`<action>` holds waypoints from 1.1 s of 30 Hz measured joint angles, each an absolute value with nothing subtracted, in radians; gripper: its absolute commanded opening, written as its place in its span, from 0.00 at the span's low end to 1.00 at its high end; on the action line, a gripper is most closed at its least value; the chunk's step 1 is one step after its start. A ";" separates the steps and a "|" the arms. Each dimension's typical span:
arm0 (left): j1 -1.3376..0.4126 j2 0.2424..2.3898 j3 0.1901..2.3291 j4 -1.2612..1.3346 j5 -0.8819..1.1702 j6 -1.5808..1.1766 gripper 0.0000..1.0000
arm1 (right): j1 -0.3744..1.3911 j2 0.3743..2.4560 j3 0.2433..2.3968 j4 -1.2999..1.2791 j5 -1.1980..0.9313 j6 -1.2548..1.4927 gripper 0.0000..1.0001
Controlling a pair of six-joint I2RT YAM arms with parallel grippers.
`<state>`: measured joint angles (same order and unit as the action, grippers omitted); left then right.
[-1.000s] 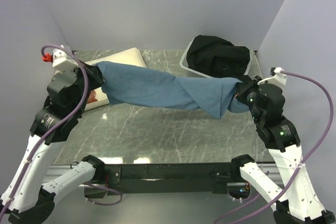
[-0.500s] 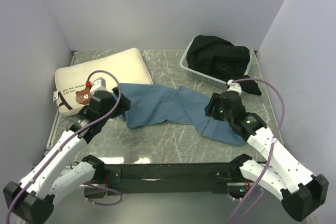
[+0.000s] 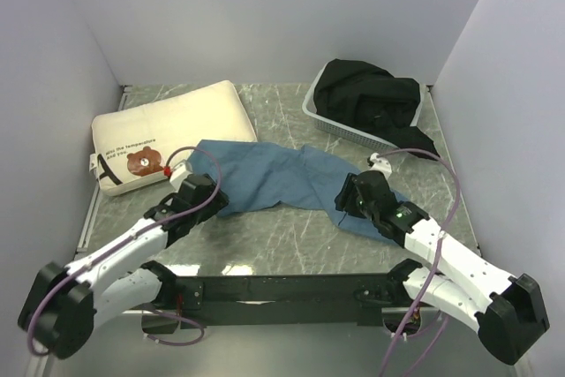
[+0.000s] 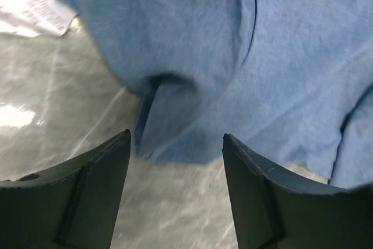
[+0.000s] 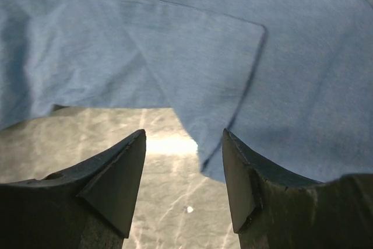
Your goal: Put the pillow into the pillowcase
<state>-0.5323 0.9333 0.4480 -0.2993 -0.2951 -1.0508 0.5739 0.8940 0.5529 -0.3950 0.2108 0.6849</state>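
My left gripper (image 4: 175, 144) and right gripper (image 5: 183, 138) gape empty over the pillowcase (image 3: 282, 174), lying 9-to-3; the pillow (image 3: 177, 121) sits 11 o'clock off my left

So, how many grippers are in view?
2. The left gripper is open at the left end of the pillowcase; the right gripper is open at its right end. Neither holds anything.
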 measured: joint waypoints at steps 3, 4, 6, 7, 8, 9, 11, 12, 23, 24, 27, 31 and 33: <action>-0.534 1.029 0.448 -0.206 -0.295 -1.053 0.61 | 0.575 0.891 0.508 -0.379 0.231 0.703 0.62; -0.533 1.052 0.448 -0.181 -0.294 -1.053 0.54 | 0.575 0.892 0.492 -0.373 0.235 0.710 0.62; -0.534 1.098 0.448 -0.117 -0.291 -1.051 0.40 | 0.576 0.896 0.461 -0.359 0.239 0.720 0.62; -0.534 1.116 0.448 -0.086 -0.290 -1.048 0.27 | 0.576 0.905 0.449 -0.347 0.242 0.725 0.61; -0.534 1.129 0.449 -0.069 -0.289 -1.042 0.20 | 0.576 0.916 0.442 -0.335 0.243 0.726 0.61; -0.534 1.144 0.451 -0.056 -0.289 -1.039 0.16 | 0.576 0.940 0.437 -0.320 0.245 0.728 0.60; -0.534 1.171 0.461 -0.042 -0.288 -1.029 0.06 | 0.576 1.005 0.445 -0.299 0.248 0.732 0.59; -0.534 1.177 0.467 -0.041 -0.287 -1.025 0.05 | 0.576 1.043 0.454 -0.293 0.248 0.735 0.59; -0.533 1.082 0.648 -0.168 -0.299 -0.945 0.01 | 0.577 1.245 0.562 -0.271 0.247 0.742 0.00; -0.533 1.075 0.675 -0.190 -0.302 -0.933 0.01 | 0.577 1.226 0.585 -0.295 0.257 0.738 0.00; -0.527 1.055 0.765 -0.276 -0.313 -0.893 0.01 | 0.572 1.140 0.706 -0.408 0.317 0.714 0.00; -0.497 1.032 0.934 -0.386 -0.320 -0.826 0.01 | 0.499 1.015 0.945 -0.532 0.393 0.660 0.00; -0.482 1.024 1.027 -0.433 -0.323 -0.798 0.01 | 0.423 0.981 1.060 -0.567 0.423 0.632 0.00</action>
